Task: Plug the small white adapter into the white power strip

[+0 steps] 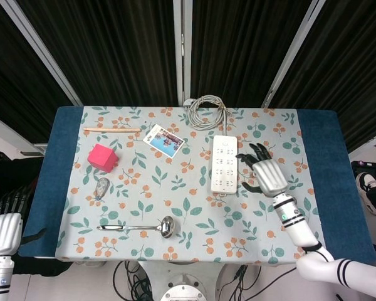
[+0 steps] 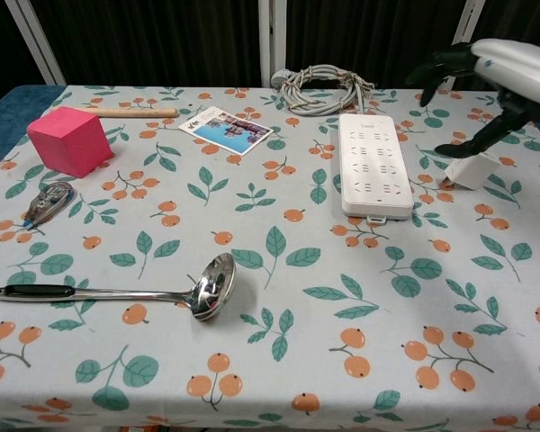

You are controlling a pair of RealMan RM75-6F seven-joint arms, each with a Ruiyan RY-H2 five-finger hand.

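Our right hand (image 2: 499,76) hangs with fingers spread wide over the small white adapter (image 2: 474,169), right of the long white power strip (image 1: 224,163). Grabbing crookedly could knock it away.

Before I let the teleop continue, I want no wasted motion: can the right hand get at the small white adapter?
Probably yes. The right hand hovers directly over the adapter, fingers spread and empty, with nothing between them; the power strip lies clear to its left.
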